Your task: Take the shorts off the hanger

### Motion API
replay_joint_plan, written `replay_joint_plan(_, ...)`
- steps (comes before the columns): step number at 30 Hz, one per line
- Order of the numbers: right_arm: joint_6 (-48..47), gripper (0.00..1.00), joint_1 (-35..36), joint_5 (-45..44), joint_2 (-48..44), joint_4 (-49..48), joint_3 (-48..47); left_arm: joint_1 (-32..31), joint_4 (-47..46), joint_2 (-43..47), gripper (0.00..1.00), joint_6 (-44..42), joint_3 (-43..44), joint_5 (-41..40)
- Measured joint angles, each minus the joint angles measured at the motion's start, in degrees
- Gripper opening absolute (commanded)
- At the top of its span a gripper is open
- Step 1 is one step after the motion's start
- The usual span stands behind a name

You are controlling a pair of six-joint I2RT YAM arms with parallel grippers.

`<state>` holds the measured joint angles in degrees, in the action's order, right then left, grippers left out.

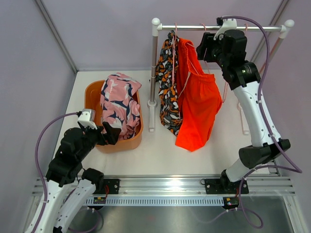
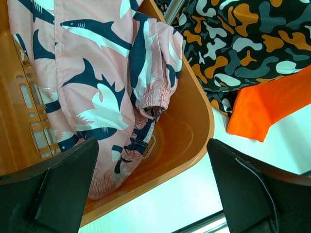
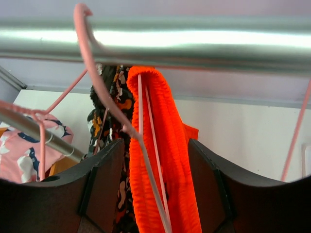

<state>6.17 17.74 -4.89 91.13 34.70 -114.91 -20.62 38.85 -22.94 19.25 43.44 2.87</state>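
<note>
Black fingers of the left gripper [image 1: 108,133] stand wide apart, holding nothing, at the lower left of the top view, over the near rim of a rounded orange plastic basket [image 1: 137,138]. Pink shorts printed with navy-and-white sharks [image 1: 119,99] lie heaped inside it. Further back, at centre, black shorts with orange-and-white camouflage [image 1: 169,97] and plain bright orange shorts [image 1: 197,107] hang side by side from a silver metal rail [image 1: 218,27]. At upper right, the right gripper [image 3: 155,150] straddles a thin pink wire hanger [image 3: 92,63], short of the orange waistband. Its fingers are parted.
</note>
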Motion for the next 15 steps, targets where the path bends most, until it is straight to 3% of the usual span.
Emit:
replay_joint_plan(7,-0.37,0.58,0.00,-0.42,5.79,-2.34,-2.08,0.00,-0.28,-0.04,0.99,0.00,-0.35,0.13)
replay_joint_plan(15,-0.33,0.43,0.00,-0.68,6.97,-4.81,-1.70,0.00,-0.44,-0.09,0.99,0.00,-0.81,0.26)
